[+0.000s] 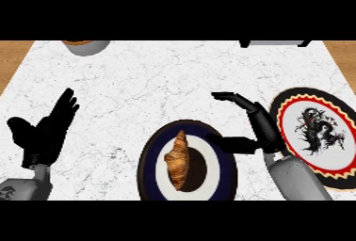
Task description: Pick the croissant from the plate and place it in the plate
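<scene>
Single head view, steeply downward onto the marble counter (160,80); forearms from the lower edge

Cut off at the view's top edge: a grey bowl-like thing (87,46) with a brown inside, far up-left of the dark blue plate (154,155), only its lower part showing. Also cut by that edge, up-right of the dark blue plate: a grey, dark-edged thing (276,43), kind impossible to tell. Lower rim of the dark blue plate lost at the bottom edge. Left rim of the dragon plate (316,129) partly hidden behind the right hand (259,127) and its forearm.
</scene>
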{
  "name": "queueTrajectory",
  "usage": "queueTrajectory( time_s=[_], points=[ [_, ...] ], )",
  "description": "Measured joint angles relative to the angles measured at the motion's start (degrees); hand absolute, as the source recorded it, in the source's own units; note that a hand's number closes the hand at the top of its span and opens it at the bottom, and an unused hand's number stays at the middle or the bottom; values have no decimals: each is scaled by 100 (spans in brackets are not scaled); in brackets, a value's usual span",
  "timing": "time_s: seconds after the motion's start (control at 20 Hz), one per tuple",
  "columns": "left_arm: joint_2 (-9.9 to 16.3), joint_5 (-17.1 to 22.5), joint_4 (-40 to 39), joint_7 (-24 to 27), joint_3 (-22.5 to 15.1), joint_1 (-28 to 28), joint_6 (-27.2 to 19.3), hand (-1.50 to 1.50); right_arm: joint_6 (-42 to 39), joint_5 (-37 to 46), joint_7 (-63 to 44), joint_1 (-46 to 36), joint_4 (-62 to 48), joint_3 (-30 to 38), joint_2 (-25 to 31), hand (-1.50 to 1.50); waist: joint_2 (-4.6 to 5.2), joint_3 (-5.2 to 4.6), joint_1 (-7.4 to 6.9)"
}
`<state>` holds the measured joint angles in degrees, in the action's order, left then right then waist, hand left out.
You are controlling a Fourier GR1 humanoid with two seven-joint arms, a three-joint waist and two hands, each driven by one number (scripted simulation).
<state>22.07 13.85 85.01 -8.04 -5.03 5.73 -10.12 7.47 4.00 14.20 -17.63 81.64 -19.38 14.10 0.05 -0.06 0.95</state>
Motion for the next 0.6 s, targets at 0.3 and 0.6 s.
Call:
queueTrajectory(
  time_s=[0.3, 0.6],
  points=[
    [-53, -124, -447, 60, 34, 291, 180, 0, 62, 924, 380, 273, -421, -541, 69, -150, 3, 4, -59],
    [-257, -317, -549, 36, 24, 400, 145, 0, -74, 1773, -575, 458, 229, -960, 192, -150, -11, 3, -68]
  ],
)
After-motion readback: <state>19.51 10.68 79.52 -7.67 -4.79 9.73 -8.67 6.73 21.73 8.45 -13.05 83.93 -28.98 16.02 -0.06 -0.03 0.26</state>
